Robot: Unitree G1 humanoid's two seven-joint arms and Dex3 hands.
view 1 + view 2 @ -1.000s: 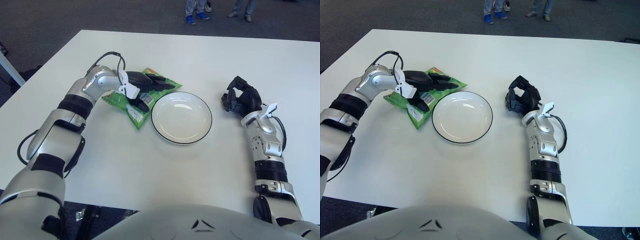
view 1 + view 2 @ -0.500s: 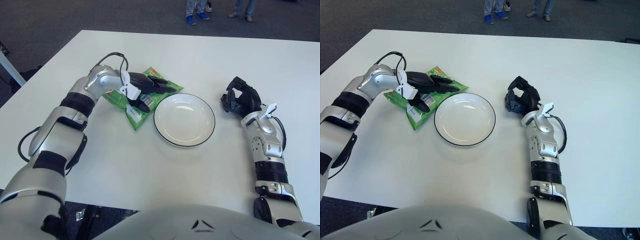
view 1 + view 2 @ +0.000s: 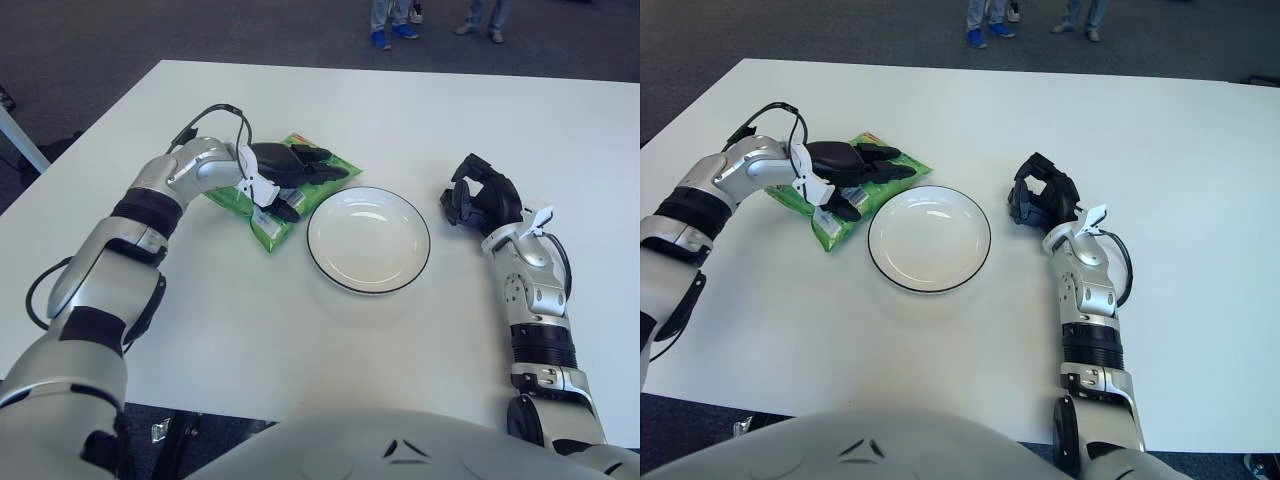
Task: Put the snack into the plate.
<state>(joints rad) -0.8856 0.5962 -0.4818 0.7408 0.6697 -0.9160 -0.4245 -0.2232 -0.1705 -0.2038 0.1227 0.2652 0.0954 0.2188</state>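
snack point(image 3: 290, 190) under left robot hand point(image 3: 285, 175) beside plate point(image 3: 368, 238); right robot hand point(image 3: 480, 200) clenched, empty.

Snack point(image 3: 262, 200) on table point(image 3: 300, 330), just left of plate point(image 3: 368, 238); left hand point(image 3: 285, 170) on snack.

Your robot's arms: silver-grey shells broken by black joint bands. Left hand point(image 3: 283, 170): black fingers point(image 3: 322, 155), white bracket at the wrist, black cable looped above. Right hand point(image 3: 481, 201): black, white wrist tab, thin black cable alongside. Torso: grey, with what may be two small dark markings.
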